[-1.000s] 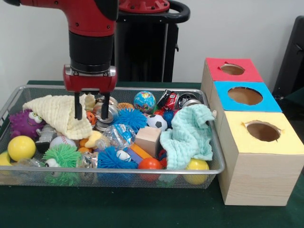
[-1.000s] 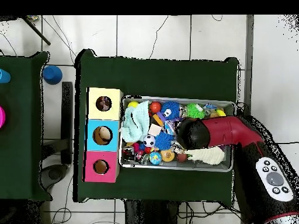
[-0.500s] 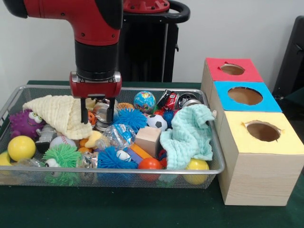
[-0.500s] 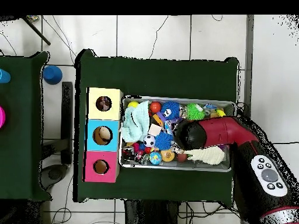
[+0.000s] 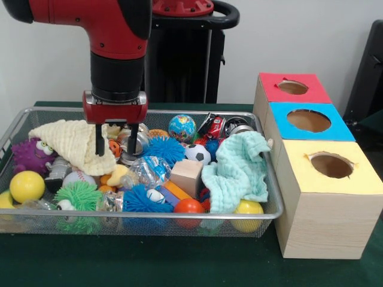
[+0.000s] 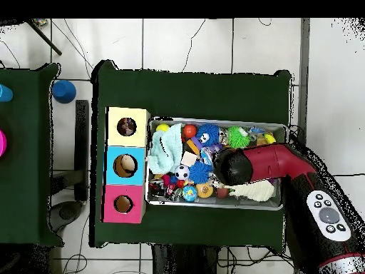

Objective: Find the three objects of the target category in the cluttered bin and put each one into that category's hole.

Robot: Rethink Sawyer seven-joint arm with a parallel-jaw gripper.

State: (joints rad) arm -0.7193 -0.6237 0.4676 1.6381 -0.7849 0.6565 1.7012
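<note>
My gripper hangs open over the left-middle of the wire bin. One fingertip rests against the edge of the cream cloth, and the other stands by a silver metal piece. Nothing is held between the fingers. Around them lie a globe ball, a soccer ball, a baseball, a yellow ball, an orange ball and a blue spiky ball. In the overhead view the arm's head hides the gripper.
Three boxes with round holes stand right of the bin: red, blue, yellow. A mint cloth covers the bin's right end. A wooden block, green and purple spiky toys and a red car crowd the bin.
The gripper shifted a little to the right, then back slightly left, staying open at about the same height. The bin's contents have not moved.
</note>
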